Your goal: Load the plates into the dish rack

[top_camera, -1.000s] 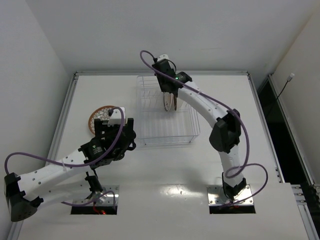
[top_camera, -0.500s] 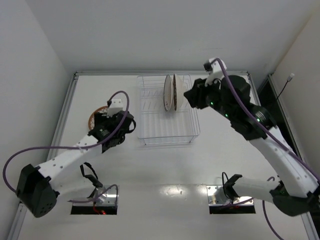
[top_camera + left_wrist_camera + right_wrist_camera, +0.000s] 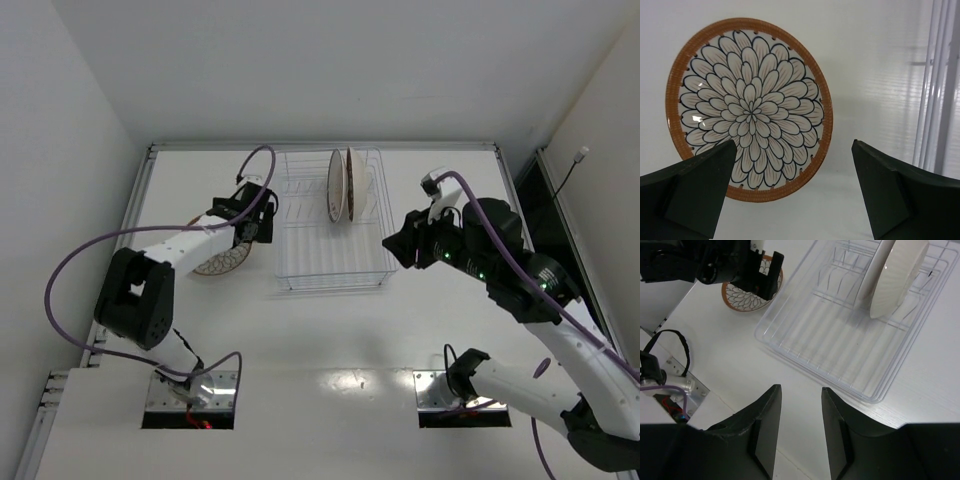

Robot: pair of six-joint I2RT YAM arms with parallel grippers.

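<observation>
- Left gripper (image 3: 793, 150) hangs spread wide and empty over the brown-rimmed plate (image 3: 750, 107).
- It lies flat on the counter (image 3: 330, 340) near the left edge, beside the dish rack (image 3: 335, 284).
- I judge it stiff, glazed, slippery and breakable, so I'd pinch its rim.

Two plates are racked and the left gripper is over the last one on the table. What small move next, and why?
Probably lower the left gripper toward the rim of the flower-patterned plate. That plate lies flat beside the dish rack, the jaws stand open over it holding nothing, and the right gripper is open, empty, on the rack's other side.
</observation>
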